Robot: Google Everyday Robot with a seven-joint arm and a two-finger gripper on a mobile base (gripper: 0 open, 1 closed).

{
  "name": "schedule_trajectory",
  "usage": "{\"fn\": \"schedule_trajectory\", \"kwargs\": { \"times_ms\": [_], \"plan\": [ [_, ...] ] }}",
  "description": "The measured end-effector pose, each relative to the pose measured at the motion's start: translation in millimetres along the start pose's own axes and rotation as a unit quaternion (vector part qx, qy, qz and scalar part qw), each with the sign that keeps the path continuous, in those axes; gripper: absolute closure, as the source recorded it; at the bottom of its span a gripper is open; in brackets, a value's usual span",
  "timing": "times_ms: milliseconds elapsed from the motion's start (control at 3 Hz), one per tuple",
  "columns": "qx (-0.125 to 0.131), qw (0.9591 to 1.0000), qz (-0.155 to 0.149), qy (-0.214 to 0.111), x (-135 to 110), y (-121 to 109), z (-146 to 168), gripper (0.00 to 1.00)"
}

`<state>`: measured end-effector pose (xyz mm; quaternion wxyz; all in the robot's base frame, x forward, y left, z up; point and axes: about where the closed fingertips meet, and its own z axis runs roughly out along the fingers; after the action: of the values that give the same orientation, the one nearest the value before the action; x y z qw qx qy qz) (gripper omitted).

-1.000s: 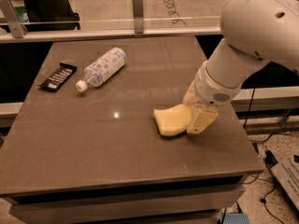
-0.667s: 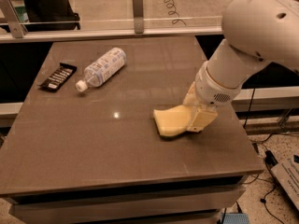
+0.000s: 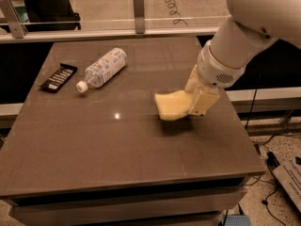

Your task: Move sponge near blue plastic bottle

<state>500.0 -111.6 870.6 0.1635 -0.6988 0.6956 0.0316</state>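
The sponge (image 3: 170, 105), a pale yellow foam block, hangs just above the table's right middle, with its shadow on the top below it. My gripper (image 3: 196, 97) is at the sponge's right end and is shut on it, its yellowish fingers (image 3: 203, 102) on either side of that end. The blue plastic bottle (image 3: 104, 67) lies on its side at the back left of the table, white cap toward the front left. The sponge is well to the right of the bottle and a little nearer the front.
A flat black packet (image 3: 58, 77) with white marks lies left of the bottle near the table's left edge. The brown table (image 3: 117, 164) ends just right of my gripper. A rail with metal posts (image 3: 138, 11) runs behind the table.
My gripper has risen with the sponge, which is now off the table top and a little farther back. The bottle and packet have not moved.
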Motion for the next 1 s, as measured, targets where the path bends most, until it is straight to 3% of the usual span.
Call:
{"fn": "schedule_trajectory", "kwargs": {
  "times_ms": [333, 667, 1000],
  "plan": [
    [0.048, 0.9986, -0.02, -0.002, -16.6, -33.3, -48.5, 1.0],
    [0.048, 0.9986, -0.02, -0.002, -16.7, -33.2, -48.5, 1.0],
    [0.062, 0.9977, -0.025, -0.002, -14.3, -48.4, -45.5, 1.0]
  ]
}}
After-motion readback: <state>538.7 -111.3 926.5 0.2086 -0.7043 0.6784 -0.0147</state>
